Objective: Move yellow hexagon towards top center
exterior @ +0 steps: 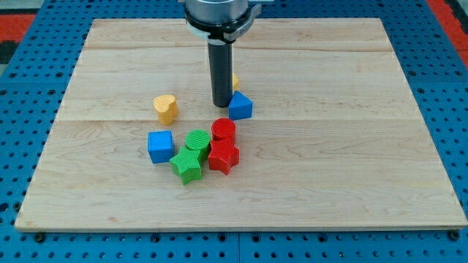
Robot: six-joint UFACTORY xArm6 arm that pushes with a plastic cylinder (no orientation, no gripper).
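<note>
My tip [221, 106] is a bare rod with no fingers to open or close. Just right of it, touching: one blue triangle [240, 107]; behind it peeks one yellow hexagon [235, 81]. Below: two red blocks [223, 130] [223, 156], two green [197, 140] [186, 166], one blue cube [160, 146]. Left: one yellow heart [166, 108]. No writing readable

My tip [221, 105] sits on the wooden board [365, 161], just above board centre. A sliver of yellow block [235, 81] peeks out at the rod's 2 o'clock, mostly hidden; I can't make out its shape. The blue triangular block [240, 107] is just beside the tip at 3 o'clock. A yellow heart-like block [166, 108] lies at 9 o'clock, apart. At 6 o'clock: red cylinder [223, 131], red star [223, 156], green block [197, 140], green star [186, 166], clustered. Blue cube [160, 146] at 8 o'clock.
</note>
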